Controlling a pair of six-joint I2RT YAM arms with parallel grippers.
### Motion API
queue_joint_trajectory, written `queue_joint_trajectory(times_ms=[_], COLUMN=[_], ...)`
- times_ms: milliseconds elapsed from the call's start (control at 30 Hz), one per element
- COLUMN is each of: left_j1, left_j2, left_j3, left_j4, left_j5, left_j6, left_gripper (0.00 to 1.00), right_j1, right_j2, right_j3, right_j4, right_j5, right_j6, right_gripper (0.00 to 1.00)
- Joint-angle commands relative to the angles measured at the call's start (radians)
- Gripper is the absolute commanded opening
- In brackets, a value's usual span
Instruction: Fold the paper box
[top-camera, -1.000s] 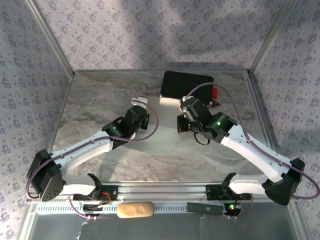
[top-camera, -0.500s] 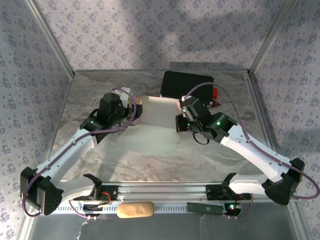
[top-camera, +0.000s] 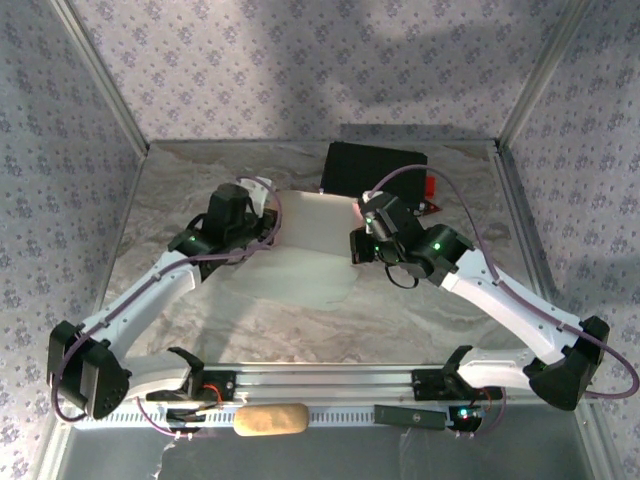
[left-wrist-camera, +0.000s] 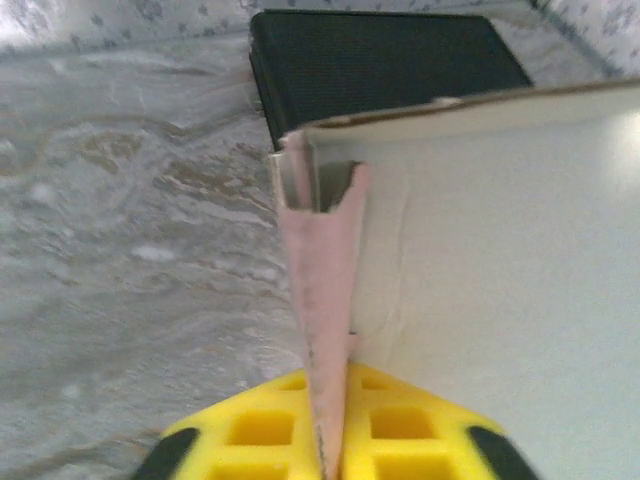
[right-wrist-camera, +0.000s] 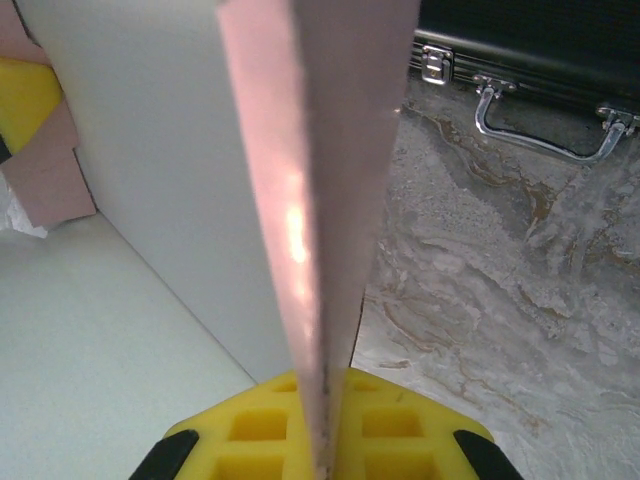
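My left jaws were clenched on the left flap of the paper box (top-camera: 315, 235), my right jaws on its right wall, box between them

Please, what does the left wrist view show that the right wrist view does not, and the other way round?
Left wrist view, not the right: the folded corner of the paper box, pinched by the left gripper, and the black case's flat top. Right wrist view, not the left: the case's metal handle and latch, with the right gripper shut on a pink wall. Both: the box's pale inner face, the case, the marbled table.
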Motion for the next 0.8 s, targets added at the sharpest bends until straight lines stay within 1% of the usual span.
queue_joint_trajectory(times_ms=[0, 100, 133, 167, 267, 333, 367, 433, 500, 567, 600, 633, 767], left_j1=[-0.066, -0.166, -0.199, -0.221, -0.262, -0.281, -0.287, -0.291, -0.293, -0.295, -0.296, -0.296, -0.293], left_j2=[0.02, 0.07, 0.091, 0.106, 0.139, 0.148, 0.148, 0.137, 0.117, 0.085, 0.062, 0.036, -0.047], left_j3=[0.047, 0.086, 0.102, 0.112, 0.136, 0.149, 0.157, 0.172, 0.19, 0.216, 0.226, 0.234, 0.266], left_j4=[-0.004, -0.041, -0.058, -0.068, -0.096, -0.108, -0.114, -0.129, -0.159, -0.209, -0.23, -0.25, -0.336], left_j5=[-0.2, -0.447, -0.546, -0.615, -0.719, -0.736, -0.734, -0.702, -0.675, -0.695, -0.698, -0.693, -0.648], left_j6=[0.034, 0.046, 0.037, 0.026, -0.016, -0.029, -0.034, -0.041, -0.048, -0.084, -0.102, -0.123, -0.226], left_gripper=[0.0, 0.0, 0.0, 0.0, 0.0, 0.0, 0.05, 0.31, 0.47, 0.59, 0.63, 0.65, 0.66], right_j1=[-0.001, 0.001, 0.003, 0.005, 0.007, 0.006, 0.005, -0.003, -0.01, -0.018, -0.021, -0.023, -0.029], right_j2=[-0.002, 0.008, 0.011, 0.015, 0.022, 0.021, 0.021, 0.018, 0.013, 0.004, 0.001, -0.001, 0.001], right_j3=[0.026, 0.024, 0.023, 0.021, 0.014, 0.008, 0.005, -0.002, -0.009, -0.021, -0.026, -0.031, -0.038], right_j4=[0.012, 0.013, 0.015, 0.015, 0.012, 0.008, 0.008, 0.006, 0.006, 0.014, 0.02, 0.023, 0.043], right_j5=[-0.006, 0.004, 0.007, 0.014, 0.036, 0.044, 0.047, 0.053, 0.054, 0.055, 0.055, 0.056, 0.053], right_j6=[0.01, 0.022, 0.027, 0.032, 0.053, 0.067, 0.07, 0.078, 0.083, 0.085, 0.085, 0.085, 0.096], right_gripper=[0.0, 0.0, 0.0, 0.0, 0.0, 0.0, 0.0, 0.0, 0.0, 0.0, 0.0, 0.0, 0.0])
